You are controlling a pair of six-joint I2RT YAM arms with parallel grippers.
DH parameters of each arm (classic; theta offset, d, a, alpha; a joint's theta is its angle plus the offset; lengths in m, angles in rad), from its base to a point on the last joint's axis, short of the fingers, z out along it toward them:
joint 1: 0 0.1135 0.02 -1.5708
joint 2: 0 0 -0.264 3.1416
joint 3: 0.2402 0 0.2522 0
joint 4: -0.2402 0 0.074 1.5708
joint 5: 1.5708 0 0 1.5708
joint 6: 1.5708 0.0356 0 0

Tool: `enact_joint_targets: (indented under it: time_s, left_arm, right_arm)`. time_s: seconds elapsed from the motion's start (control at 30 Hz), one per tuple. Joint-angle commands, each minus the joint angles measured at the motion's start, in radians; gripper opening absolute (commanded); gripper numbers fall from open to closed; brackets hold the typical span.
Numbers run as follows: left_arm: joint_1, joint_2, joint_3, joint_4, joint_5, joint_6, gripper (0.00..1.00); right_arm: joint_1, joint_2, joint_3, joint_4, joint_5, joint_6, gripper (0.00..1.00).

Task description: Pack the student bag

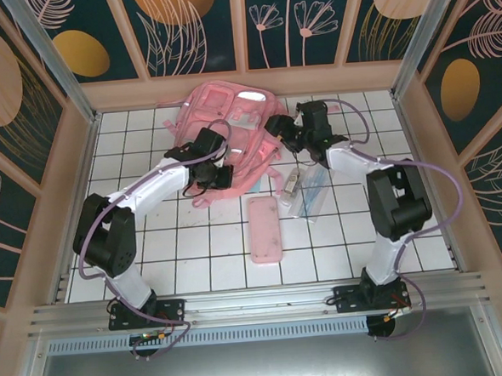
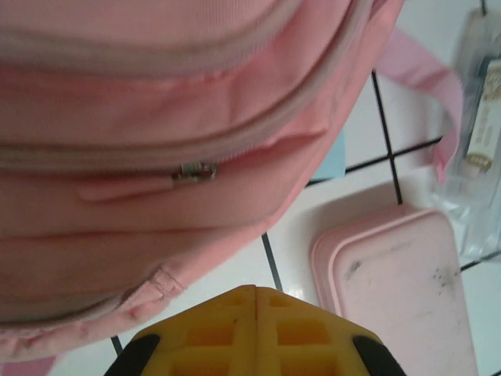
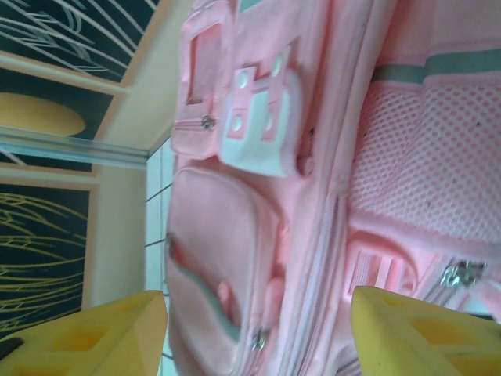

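White tiled tabletop [image 1: 179, 260] under soft pink student bag [image 1: 229, 113] (mesh-sided)

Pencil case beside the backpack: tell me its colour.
The pencil case is pale pink with dark scuff marks, clearest in the left wrist view.

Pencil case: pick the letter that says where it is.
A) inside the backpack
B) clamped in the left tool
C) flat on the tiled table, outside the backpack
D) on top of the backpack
C: the pencil case lies flat on the white tiles, on the near side of the backpack, between the two arms.
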Motion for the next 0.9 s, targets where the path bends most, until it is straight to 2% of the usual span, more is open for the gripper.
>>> enact_joint_targets:
  time_s: [0.0,0.03,0.17,0.23,0.47,0.6,0.67,0.7,0.73,0.83,0.87]
  left_arm:
    - [0.007,-0.049,0.038,0.030,-0.078,-0.024,0.00]
    - [0.007,-0.049,0.040,0.030,-0.099,-0.027,0.03]
    - [0.007,-0.051,0.032,0.037,-0.139,-0.037,0.42]
    - [0.007,-0.049,0.028,0.035,-0.165,-0.035,0.51]
    - [0.014,-0.039,-0.021,0.081,-0.301,0.017,0.64]
    - [0.055,-0.020,-0.093,0.161,-0.238,0.000,0.64]
    - [0.065,-0.016,-0.134,0.199,-0.186,-0.009,0.59]
    - [0.064,-0.016,-0.153,0.212,-0.163,-0.011,0.56]
    - [0.065,-0.019,-0.173,0.229,-0.139,-0.017,0.53]
    - [0.063,-0.043,-0.257,0.312,-0.041,-0.049,0.40]
    - [0.063,-0.053,-0.284,0.336,-0.014,-0.064,0.38]
  right_arm:
    - [0.045,-0.006,-0.072,0.065,-0.025,0.047,0.66]
    - [0.061,0.008,-0.076,0.091,-0.031,0.062,0.66]
    - [0.111,0.091,-0.065,0.191,-0.056,0.131,0.66]
    - [0.128,0.135,-0.052,0.235,-0.061,0.166,0.66]
    - [0.152,0.257,-0.029,0.280,-0.018,0.242,0.63]
    - [0.160,0.268,-0.013,0.219,0.049,0.210,0.63]
    - [0.162,0.283,-0.005,0.227,0.057,0.207,0.61]
    - [0.162,0.295,-0.001,0.247,0.047,0.212,0.54]
    - [0.162,0.309,0.003,0.278,0.026,0.224,0.43]
    - [0.153,0.323,0.008,0.363,-0.028,0.274,0.03]
    - [0.146,0.319,0.006,0.391,-0.047,0.291,0.00]
